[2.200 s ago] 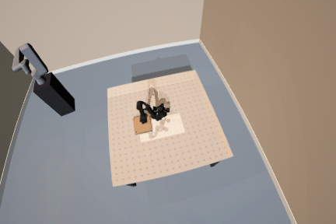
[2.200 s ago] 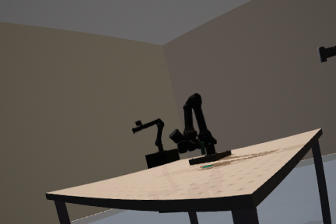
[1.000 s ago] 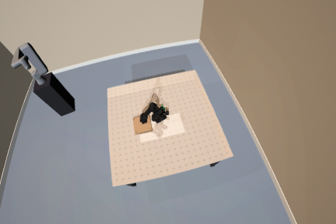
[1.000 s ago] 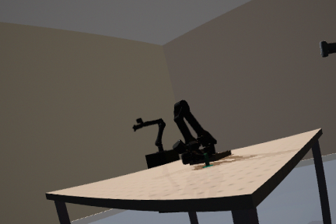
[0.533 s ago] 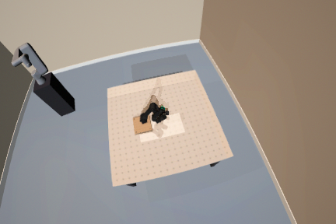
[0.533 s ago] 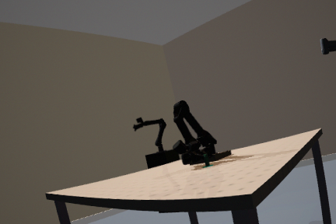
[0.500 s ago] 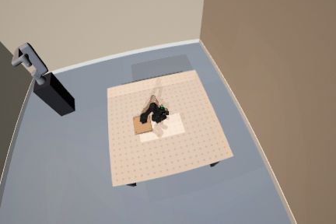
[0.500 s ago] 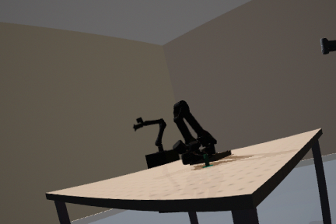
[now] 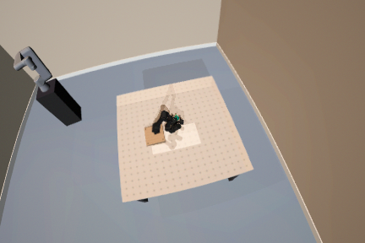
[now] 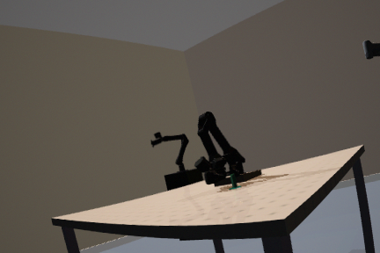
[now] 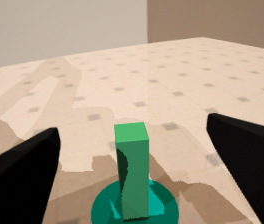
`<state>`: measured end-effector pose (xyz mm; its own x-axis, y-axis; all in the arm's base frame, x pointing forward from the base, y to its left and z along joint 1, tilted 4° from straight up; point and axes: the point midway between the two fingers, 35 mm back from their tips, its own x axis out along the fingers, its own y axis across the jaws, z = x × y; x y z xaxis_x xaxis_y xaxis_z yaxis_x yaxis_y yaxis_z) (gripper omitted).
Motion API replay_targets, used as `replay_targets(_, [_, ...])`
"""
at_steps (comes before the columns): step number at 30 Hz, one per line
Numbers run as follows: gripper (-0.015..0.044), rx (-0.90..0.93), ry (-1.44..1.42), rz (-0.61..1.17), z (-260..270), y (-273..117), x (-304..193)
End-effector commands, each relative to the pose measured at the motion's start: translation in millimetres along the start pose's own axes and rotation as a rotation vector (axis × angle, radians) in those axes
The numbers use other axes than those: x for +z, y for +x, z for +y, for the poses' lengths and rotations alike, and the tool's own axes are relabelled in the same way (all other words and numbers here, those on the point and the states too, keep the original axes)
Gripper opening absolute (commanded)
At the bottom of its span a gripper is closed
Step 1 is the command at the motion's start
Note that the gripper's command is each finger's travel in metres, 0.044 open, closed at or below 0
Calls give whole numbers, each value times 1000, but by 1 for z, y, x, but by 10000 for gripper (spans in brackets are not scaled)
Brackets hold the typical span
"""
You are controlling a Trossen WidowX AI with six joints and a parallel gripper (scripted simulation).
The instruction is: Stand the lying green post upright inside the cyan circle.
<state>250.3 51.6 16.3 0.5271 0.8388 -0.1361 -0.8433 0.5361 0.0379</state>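
The green post [image 11: 135, 175] [image 10: 233, 181] stands upright on the cyan circle [image 11: 167, 201]. In the wrist view its base shows inside the circle's outline, with cyan on both sides of it; the circle's near edge is cut off by the frame. My gripper [image 11: 135, 128] is open, with one black finger well to the left of the post and the other well to the right, and neither touches it. In the top view a small green patch [image 9: 177, 117] shows beside the dark gripper, too small to tell post from circle.
The arm's base stands on a square wooden board [image 9: 155, 138] on the dotted table [image 9: 203, 168] [image 10: 185, 214]. A pale rectangle [image 9: 190, 135] lies beside the board. Shadows of the arm fall around the circle. Another arm on a black pedestal [image 9: 59, 102] stands off the table.
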Motion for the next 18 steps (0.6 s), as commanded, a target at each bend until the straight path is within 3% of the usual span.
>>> replay_targets(1, [400, -1, 1, 0, -3, 0, 11])
replay_targets(18, [400, 0, -1, -1, -3, -6, 66])
